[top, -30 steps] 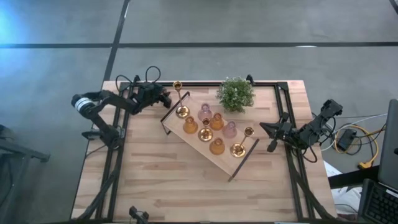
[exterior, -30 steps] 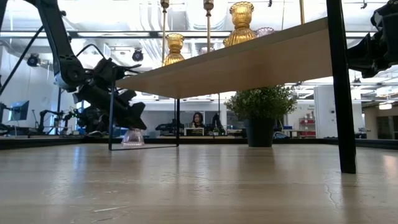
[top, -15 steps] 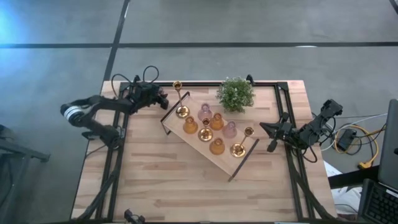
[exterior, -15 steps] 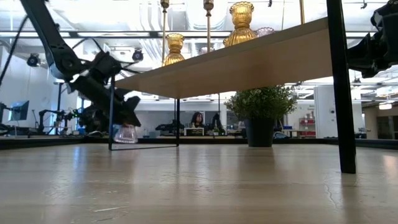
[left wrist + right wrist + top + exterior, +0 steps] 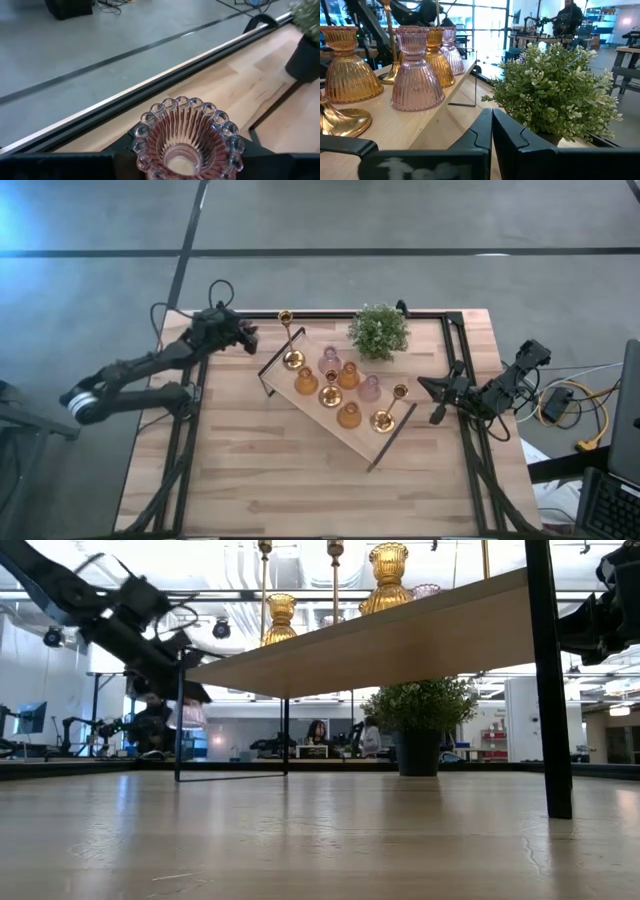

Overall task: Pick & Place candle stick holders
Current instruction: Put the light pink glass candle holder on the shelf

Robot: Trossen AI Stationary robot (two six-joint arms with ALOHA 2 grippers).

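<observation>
My left gripper (image 5: 245, 335) is at the table's far left, shut on a pale pink glass holder (image 5: 187, 135). The holder also shows in the low view (image 5: 188, 715), above the table top. Several holders stand on the long wooden tray (image 5: 312, 408) in the middle: amber ones (image 5: 306, 381), pink ones (image 5: 329, 360) and gold ones with round bases (image 5: 381, 420). My right gripper (image 5: 435, 395) waits at the table's right edge. Its fingers (image 5: 491, 130) are shut and empty. My left gripper pinches the pink holder between its two fingers (image 5: 125, 150). The gripper's own body hides the place of contact. The holder's beaded rim (image 5: 185, 107) and ribbed hollow face toward the wrist. The holder is lifted clear of the table.
A green potted plant (image 5: 379, 330) stands at the far edge, right of the tray's black wire handle (image 5: 280, 350). Bare wood lies along the table's near side (image 5: 300, 490). People show in the room behind (image 5: 318, 732).
My left gripper has lifted the pink holder off the table, where it stood beside the tray's handle. It has carried the holder up and a little toward the table's left edge. The left arm's elbow has swung out toward the near left.
</observation>
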